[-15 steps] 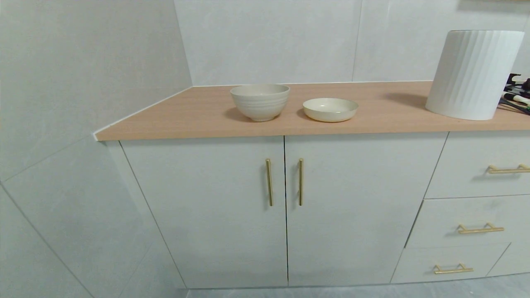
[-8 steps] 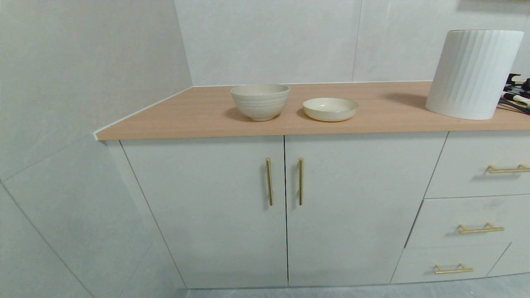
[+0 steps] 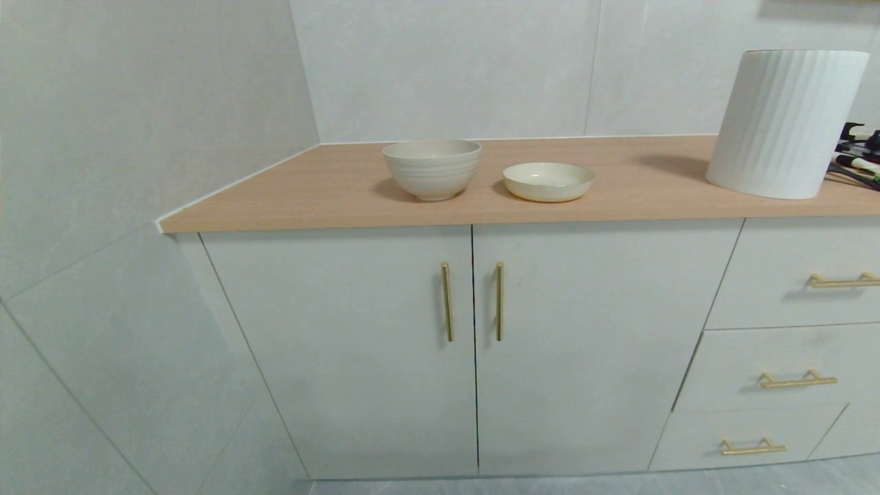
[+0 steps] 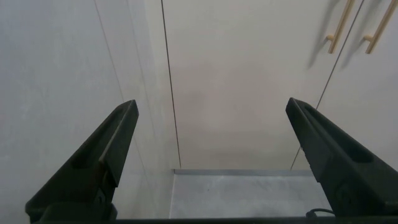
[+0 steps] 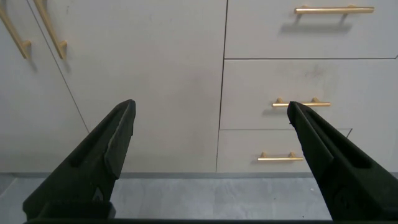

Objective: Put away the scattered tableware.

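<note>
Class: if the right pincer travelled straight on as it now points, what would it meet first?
Probably the white cabinet door, close to its seam with the middle drawer; nothing stands between the open right pincer and it, though depth is unclear.

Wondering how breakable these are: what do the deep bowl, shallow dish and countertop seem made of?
Deep bowl: probably matte ceramic or stoneware, dull beige with ridged bands.
Shallow dish: likely glazed ceramic or melamine, cream with soft sheen.
Countertop: wood or wood-look laminate, fine even grain.
</note>
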{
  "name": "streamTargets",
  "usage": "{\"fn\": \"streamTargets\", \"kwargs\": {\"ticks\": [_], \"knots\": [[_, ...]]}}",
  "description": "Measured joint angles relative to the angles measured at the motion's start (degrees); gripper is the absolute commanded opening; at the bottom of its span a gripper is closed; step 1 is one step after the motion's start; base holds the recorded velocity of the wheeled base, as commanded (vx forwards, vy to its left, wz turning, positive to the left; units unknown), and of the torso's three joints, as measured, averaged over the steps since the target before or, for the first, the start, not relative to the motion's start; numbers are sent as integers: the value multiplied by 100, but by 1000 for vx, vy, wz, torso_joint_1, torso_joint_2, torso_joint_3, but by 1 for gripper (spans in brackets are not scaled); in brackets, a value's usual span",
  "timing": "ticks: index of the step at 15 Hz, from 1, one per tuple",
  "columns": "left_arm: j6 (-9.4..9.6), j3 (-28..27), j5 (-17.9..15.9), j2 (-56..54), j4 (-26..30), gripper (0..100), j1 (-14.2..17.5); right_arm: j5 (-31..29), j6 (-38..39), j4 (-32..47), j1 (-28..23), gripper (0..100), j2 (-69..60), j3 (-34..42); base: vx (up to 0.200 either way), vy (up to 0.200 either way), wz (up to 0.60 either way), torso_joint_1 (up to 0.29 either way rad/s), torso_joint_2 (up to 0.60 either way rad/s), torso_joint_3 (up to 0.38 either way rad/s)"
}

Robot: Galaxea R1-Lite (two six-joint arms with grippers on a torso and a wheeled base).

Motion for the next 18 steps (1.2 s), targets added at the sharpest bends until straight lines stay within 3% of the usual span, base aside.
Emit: {"fn": "streamTargets", "kwargs": {"ticks": [13, 18], "knots": [[0, 0, 0, 0, 0, 100, 0, 55, -35, -6, 0, 100, 0, -29, 0, 0, 0, 0, 0, 0], [11, 0, 0, 0, -2, 100, 0, 890, 98, 62, 200, 100, 950, -1102, 0, 0, 0, 0, 0, 0]]}}
